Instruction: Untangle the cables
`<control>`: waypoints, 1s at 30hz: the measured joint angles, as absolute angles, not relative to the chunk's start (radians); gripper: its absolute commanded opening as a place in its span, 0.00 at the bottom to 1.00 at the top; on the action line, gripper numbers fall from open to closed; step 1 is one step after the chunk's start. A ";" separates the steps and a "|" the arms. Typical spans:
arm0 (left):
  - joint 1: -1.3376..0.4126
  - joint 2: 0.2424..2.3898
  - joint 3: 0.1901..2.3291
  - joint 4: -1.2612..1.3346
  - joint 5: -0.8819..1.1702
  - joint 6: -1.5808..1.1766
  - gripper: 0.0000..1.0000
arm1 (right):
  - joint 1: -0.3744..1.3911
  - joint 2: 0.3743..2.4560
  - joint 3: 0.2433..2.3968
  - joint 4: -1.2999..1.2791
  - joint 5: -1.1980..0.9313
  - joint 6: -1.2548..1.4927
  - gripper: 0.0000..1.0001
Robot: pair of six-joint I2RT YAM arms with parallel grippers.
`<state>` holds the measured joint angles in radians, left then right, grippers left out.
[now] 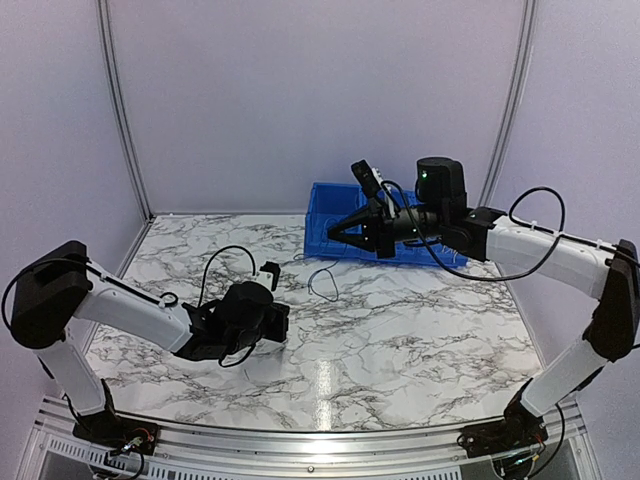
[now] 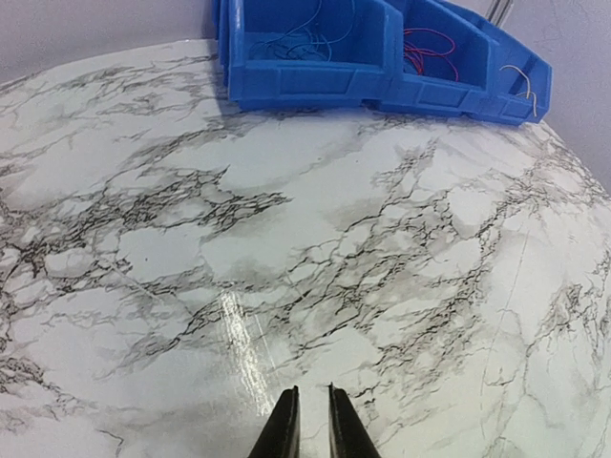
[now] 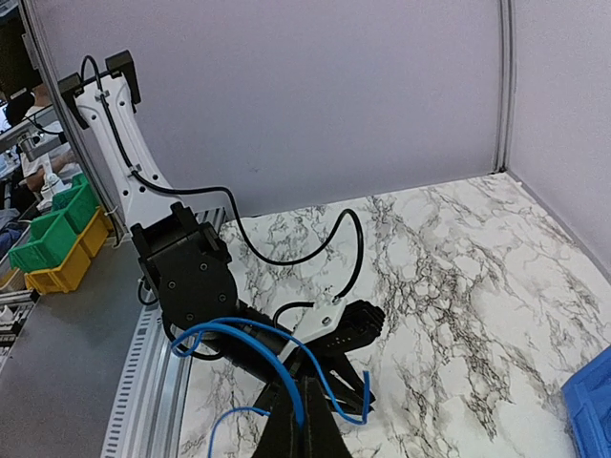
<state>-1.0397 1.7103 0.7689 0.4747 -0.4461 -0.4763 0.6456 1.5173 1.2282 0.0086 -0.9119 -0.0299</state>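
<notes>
Blue thin wire (image 3: 224, 326) loops from the raised right tool (image 3: 302, 391), which grips it near the blue plastic bins (image 2: 315, 81). The left tool (image 2: 312, 391) is low over the marble bench (image 2: 286, 239), narrowly parted and empty.

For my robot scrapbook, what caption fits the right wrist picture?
Right end effector pinches a curly blue cable above the marble table, facing the left arm.

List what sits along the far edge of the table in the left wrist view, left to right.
First bin, holding thin blue wires → middle bin, holding red wires → end bin, with one pale curled wire.
</notes>
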 measured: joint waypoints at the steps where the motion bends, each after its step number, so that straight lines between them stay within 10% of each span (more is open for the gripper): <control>1: -1.037 1.712 0.762 0.475 -0.447 -0.488 0.16 | 0.643 1.514 1.228 0.008 -0.913 -0.030 0.00; 11: -1.051 1.556 0.641 0.519 -0.448 -0.582 0.46 | 0.641 1.516 1.228 0.006 -0.846 -0.062 0.00; 30: -1.109 1.518 0.770 0.679 -0.404 -0.627 0.49 | 0.641 1.545 1.218 -0.001 -0.710 -0.129 0.00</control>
<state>-1.1091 1.5177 0.7700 0.6788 -0.4042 -0.6273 0.6407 1.5448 1.2182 -0.0006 -0.7105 -0.1287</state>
